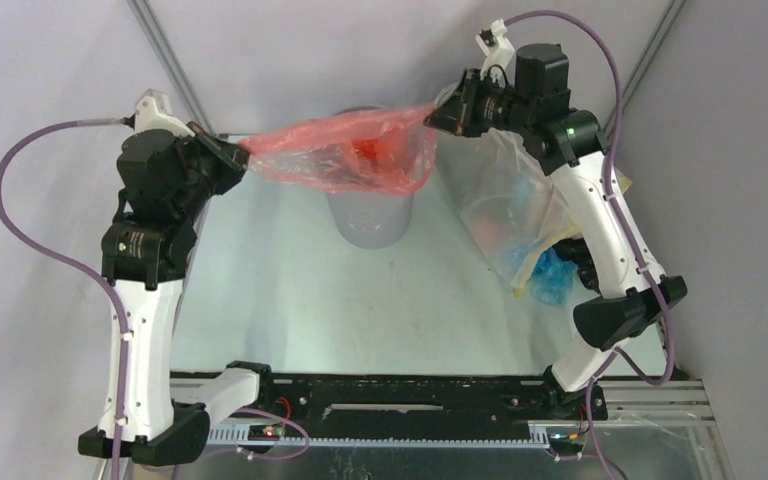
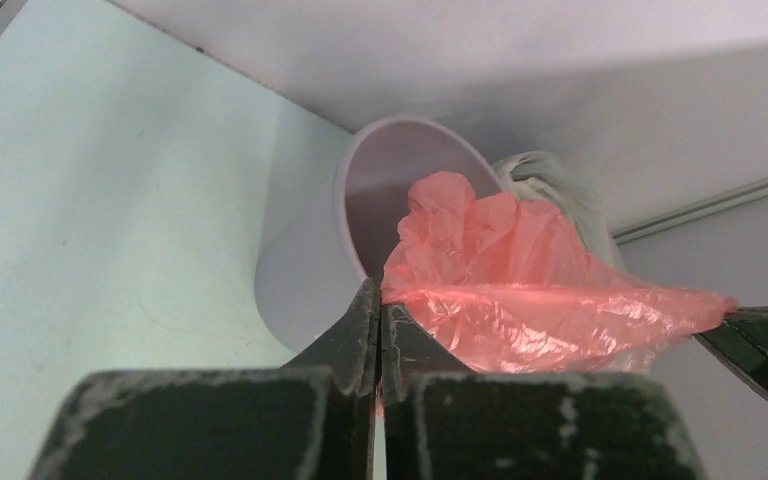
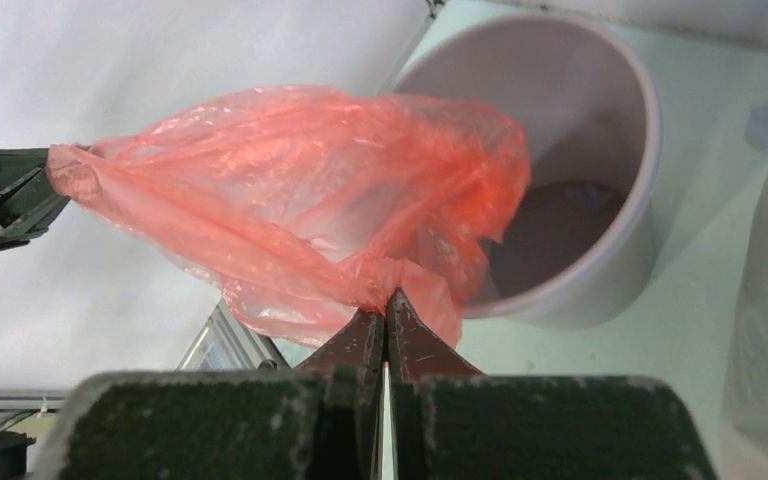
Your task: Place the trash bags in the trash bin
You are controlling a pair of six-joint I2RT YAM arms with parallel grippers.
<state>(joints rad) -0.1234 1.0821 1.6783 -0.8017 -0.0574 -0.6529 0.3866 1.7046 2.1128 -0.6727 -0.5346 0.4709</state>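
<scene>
**What the views keep back**

From above, the trash bin (image 1: 370, 222) shows only its lower wall; the red bag (image 1: 345, 155) covers its mouth; the clear stuffed bag (image 1: 505, 210) is partly hidden behind the right arm (image 1: 610, 235), its contents too blurred to name; so too a blue thing (image 1: 552, 277) under that arm. In the left wrist view the right gripper (image 2: 732, 322) is cut by the right edge; in the right wrist view the left gripper (image 3: 48, 172) is cut by the left edge, the clear stuffed bag by the right.

Both sets of jaws clamped.
</scene>
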